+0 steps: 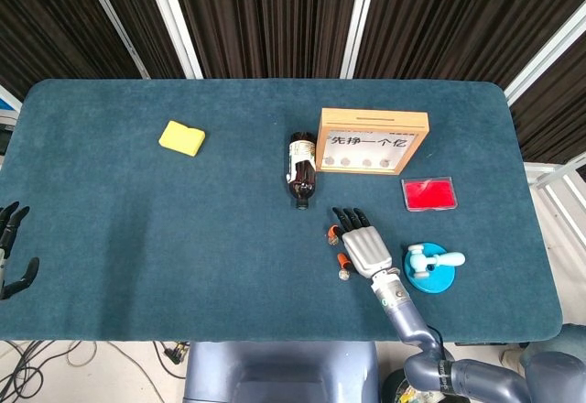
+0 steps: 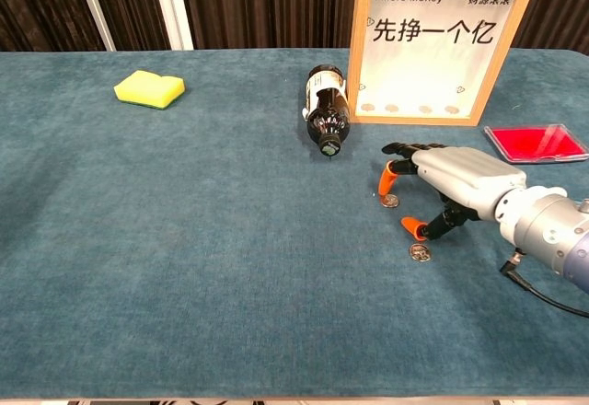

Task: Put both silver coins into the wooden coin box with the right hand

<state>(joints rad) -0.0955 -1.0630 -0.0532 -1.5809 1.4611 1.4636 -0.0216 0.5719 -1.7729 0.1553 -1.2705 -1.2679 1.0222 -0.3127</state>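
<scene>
Two silver coins lie flat on the blue cloth: the far coin and the near coin, the near one also showing in the head view. My right hand hovers palm down just right of them, fingers spread and holding nothing. One orange fingertip points down at the far coin's back edge; whether it touches is unclear. The orange thumb tip hangs just above the near coin. The wooden coin box stands upright behind the hand. My left hand hovers open at the table's left edge.
A brown bottle lies on its side left of the box. A red flat case sits right of the hand. A blue round object lies by my right wrist. A yellow sponge is far back left.
</scene>
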